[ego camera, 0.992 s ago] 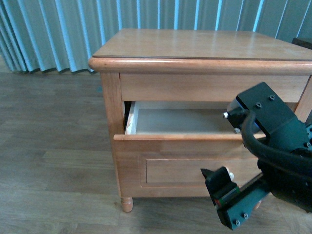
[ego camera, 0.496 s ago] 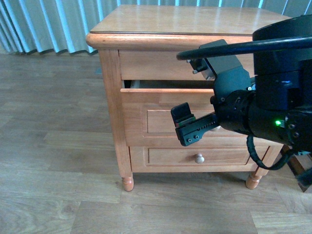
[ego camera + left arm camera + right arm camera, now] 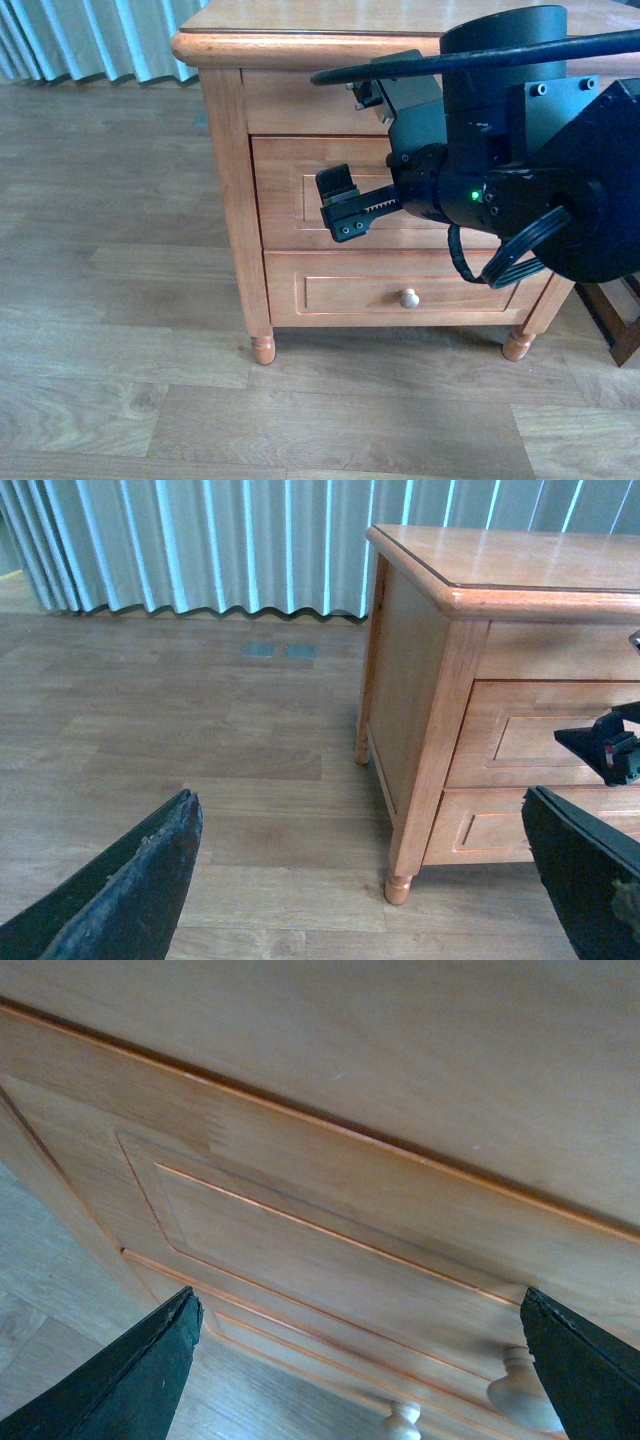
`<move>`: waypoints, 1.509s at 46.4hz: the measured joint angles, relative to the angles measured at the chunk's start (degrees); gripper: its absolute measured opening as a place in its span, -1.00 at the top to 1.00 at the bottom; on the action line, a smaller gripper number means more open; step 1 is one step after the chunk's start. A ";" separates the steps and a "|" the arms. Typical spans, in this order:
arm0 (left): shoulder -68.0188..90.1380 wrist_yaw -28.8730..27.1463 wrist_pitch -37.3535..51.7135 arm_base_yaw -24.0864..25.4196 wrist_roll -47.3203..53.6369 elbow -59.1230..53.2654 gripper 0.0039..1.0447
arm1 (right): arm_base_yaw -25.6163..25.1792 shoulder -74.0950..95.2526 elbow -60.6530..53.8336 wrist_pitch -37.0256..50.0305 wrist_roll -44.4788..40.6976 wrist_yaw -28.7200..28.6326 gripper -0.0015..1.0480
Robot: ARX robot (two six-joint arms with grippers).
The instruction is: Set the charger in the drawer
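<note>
The drawer (image 3: pixel 290 190) is the upper one of the light-wood cabinet, and its panelled front sits flush and shut. My right gripper (image 3: pixel 341 205) hovers open just in front of that panel, with nothing between its fingers. The right wrist view looks close along the drawer front (image 3: pixel 330 1250) toward its pale knob (image 3: pixel 520 1385), past the open right gripper (image 3: pixel 358 1300). My left gripper (image 3: pixel 358 810) is open over the floor to the left of the cabinet, and the drawer (image 3: pixel 530 740) shows off to its side. The charger is out of view.
Below it a lower drawer (image 3: pixel 340 295) with a round knob (image 3: pixel 409 298) is shut too. The cabinet stands on turned legs (image 3: pixel 262 349) on a wood-plank floor (image 3: pixel 120 300). Blue-grey curtains (image 3: pixel 200 540) hang behind. A dark wooden frame (image 3: pixel 620 320) stands at the right.
The drawer stood pulled out a second ago, was almost shut half a second ago, and is now fully shut. My right gripper moved in toward the cabinet along with the drawer front.
</note>
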 joint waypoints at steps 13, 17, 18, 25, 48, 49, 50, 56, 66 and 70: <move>0.00 0.00 0.00 0.00 0.00 0.00 -0.89 | -0.90 -0.20 -1.14 1.11 0.98 -1.20 -0.84; 0.00 0.00 0.00 0.00 0.00 0.00 -0.89 | -2.12 -3.26 -4.22 2.29 0.66 -1.90 -0.84; 0.00 0.00 0.00 0.00 0.00 0.00 -0.89 | -2.51 -4.50 -5.33 2.60 0.59 -2.16 -0.84; 0.00 -0.02 0.00 0.00 0.00 0.00 -0.89 | -4.68 -12.96 -12.68 3.61 0.44 -4.20 -0.84; 0.00 0.00 0.00 0.00 0.00 0.00 -0.89 | -16.57 -50.45 -33.53 -9.09 2.73 -15.93 -0.84; 0.00 0.00 0.00 0.00 0.00 0.02 -0.89 | -17.38 -52.11 -33.94 -10.16 2.91 -16.63 -0.84; 0.00 0.00 0.00 0.00 0.00 0.00 -0.89 | -17.79 -52.92 -34.16 -10.69 3.02 -17.00 -0.84; 0.00 0.00 0.00 0.00 0.00 0.00 -0.89 | -23.17 -62.25 -36.94 -15.30 4.02 -22.03 -0.84; 0.00 0.00 0.00 0.00 0.00 0.00 -0.89 | -27.39 -68.26 -38.36 -17.09 5.01 -23.89 -0.84; 0.00 0.00 0.00 0.00 0.00 0.00 -0.89 | -27.39 -68.08 -38.42 -17.14 5.05 -24.17 -0.84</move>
